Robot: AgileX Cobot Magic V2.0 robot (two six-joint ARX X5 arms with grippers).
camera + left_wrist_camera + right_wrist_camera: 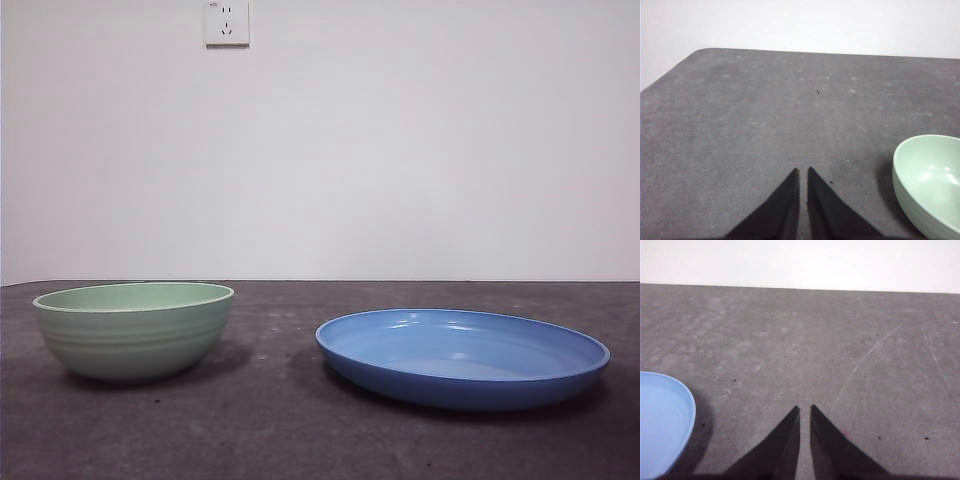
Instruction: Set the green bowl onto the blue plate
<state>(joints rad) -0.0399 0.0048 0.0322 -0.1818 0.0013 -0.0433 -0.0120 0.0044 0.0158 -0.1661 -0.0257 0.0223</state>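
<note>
Blue plate [462, 358] nearest, bare | green bowl [134, 329] apart beside it, judged light, rigid, slick; rim grip advised | left gripper [803, 172], right gripper [804, 409] seen closed, empty

Dark grey table [290, 420], matte and faintly scuffed, carries 2 items. Green bowl [134, 330] sits upright at the front view's left; blue plate [462, 357] lies flat at its right. The 2 stand apart, bare tabletop between them.
</note>
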